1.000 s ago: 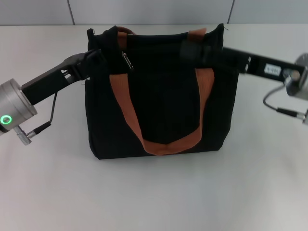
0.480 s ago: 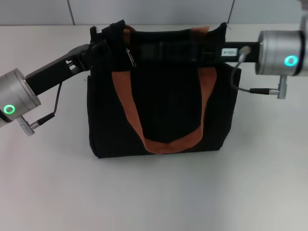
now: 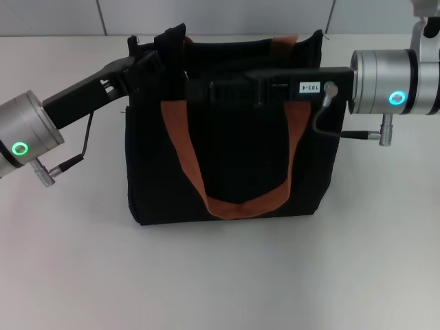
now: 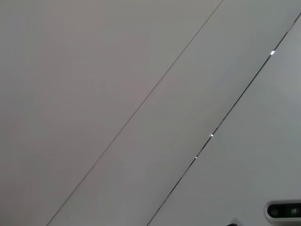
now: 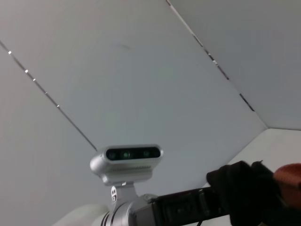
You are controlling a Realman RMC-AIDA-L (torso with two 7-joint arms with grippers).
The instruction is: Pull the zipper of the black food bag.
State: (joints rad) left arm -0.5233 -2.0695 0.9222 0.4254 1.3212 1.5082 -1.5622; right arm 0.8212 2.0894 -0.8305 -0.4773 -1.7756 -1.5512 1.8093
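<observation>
— Head view: where's the bag point(image 3: 234, 172)?
— Upright near the counter's point(image 3: 220, 275) far edge. Our left gripper point(image 3: 155, 65) clamps its top left corner; our right gripper point(image 3: 196, 89) reaches along the zip line — fingers unclear, zipper hidden.
— Wrist views?
— Left: wall panels. Right: the other arm point(image 5: 188, 207) at the bag's corner point(image 5: 247, 186).

The counter point(image 3: 227, 275) is a plain, pale off-white surface that fills most of the head view and runs back to a light panelled wall. The black food bag point(image 3: 234, 165) stands upright directly on it, near the middle and toward the back, its base flat against the surface and its orange-brown strap hanging down its front face.
</observation>
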